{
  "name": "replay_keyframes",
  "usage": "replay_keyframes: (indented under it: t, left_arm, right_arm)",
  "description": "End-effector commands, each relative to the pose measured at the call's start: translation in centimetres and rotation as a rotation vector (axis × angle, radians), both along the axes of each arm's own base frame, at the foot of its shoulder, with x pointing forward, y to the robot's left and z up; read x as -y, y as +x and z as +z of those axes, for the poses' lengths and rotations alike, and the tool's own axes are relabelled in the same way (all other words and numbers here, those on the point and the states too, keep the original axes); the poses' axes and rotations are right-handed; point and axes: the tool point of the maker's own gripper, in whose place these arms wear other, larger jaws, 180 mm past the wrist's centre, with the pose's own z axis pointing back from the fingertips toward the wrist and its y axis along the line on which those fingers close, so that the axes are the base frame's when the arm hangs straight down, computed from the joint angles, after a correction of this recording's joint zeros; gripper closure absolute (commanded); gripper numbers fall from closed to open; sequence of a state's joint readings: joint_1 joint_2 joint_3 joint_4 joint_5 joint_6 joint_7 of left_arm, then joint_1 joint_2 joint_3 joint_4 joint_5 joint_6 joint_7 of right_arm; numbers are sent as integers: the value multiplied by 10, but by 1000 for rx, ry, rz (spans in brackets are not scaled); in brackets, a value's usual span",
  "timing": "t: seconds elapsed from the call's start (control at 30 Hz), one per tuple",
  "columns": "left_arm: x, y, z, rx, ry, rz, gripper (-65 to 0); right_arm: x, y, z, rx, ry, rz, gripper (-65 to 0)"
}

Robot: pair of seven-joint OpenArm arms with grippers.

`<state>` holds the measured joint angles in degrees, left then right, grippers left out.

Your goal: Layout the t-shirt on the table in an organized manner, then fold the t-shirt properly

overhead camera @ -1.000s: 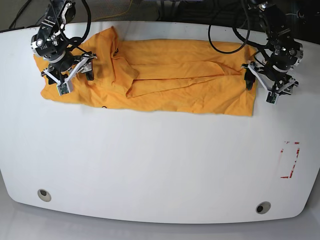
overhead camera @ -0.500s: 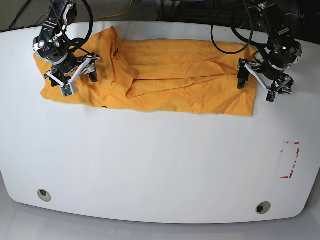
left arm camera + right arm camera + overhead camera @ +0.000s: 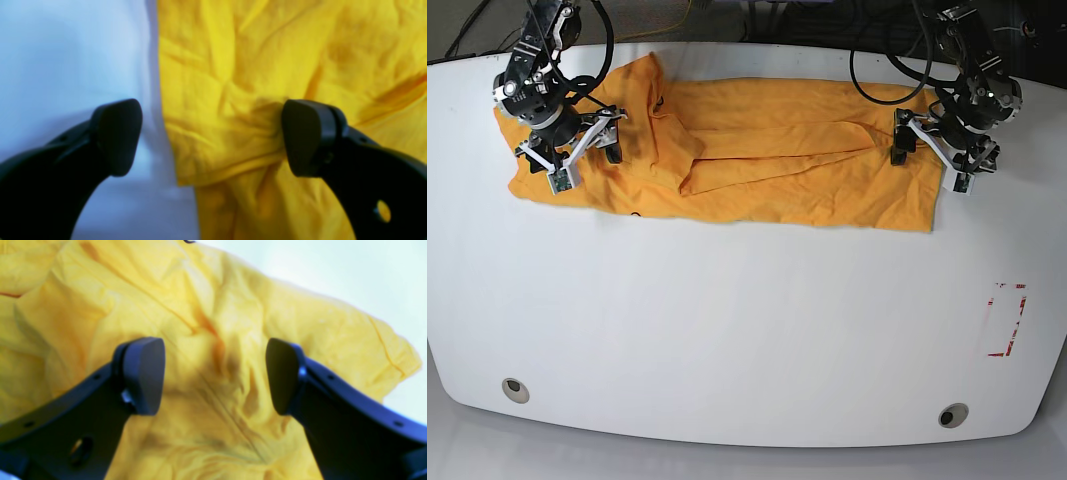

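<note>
Tabletop (image 3: 747, 330) gleams bare in front; beyond, the thin, limp orange-yellow t-shirt (image 3: 767, 170) lies wrinkled along the far edge. Left gripper (image 3: 932, 150) and right gripper (image 3: 577, 155) gape empty over its ends, likely best pinched at hems.

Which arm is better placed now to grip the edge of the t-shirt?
Probably the left gripper: its open jaws straddle the t-shirt edge, one finger over the table. The right gripper is open over the cloth's middle, with no edge between its jaws.
</note>
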<state>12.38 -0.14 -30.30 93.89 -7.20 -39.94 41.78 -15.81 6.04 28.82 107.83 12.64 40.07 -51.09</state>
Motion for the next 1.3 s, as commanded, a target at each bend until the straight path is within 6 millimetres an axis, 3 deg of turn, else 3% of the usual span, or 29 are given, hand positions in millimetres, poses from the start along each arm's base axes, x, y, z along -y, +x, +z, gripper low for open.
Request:
replay_keyframes:
  t: [0.0, 0.4, 0.5, 0.73, 0.9, 1.07, 1.17, 1.27]
  left_arm:
    - [0, 2, 0, 3, -3, -5, -642]
    - [52, -7, -16, -51, -42, -155, -641]
    - [53, -9, -17, -55, -43, -159, -634]
    - [54, -12, -19, -62, -45, -160, -531]
    - [53, -11, -18, -60, -42, -161, -393]
    - [47, -9, -17, -55, -29, -165, -152]
    - [47, -4, -14, -43, -28, -166, -56]
    - [47, 2, -10, -30, -25, -166, -18]
  right_arm:
    - [3, 7, 11, 43, -5, 3, -453]
    - [2, 7, 10, 43, -4, 3, -453]
    - [2, 7, 10, 43, -4, 3, -453]
    - [3, 7, 11, 44, -5, 0, -453]
    - [3, 7, 11, 45, -5, 0, -453]
    - [3, 8, 11, 47, -5, 0, -453]
    - [3, 8, 11, 47, -5, 0, -453]
    - [3, 9, 12, 48, -5, 0, -453]
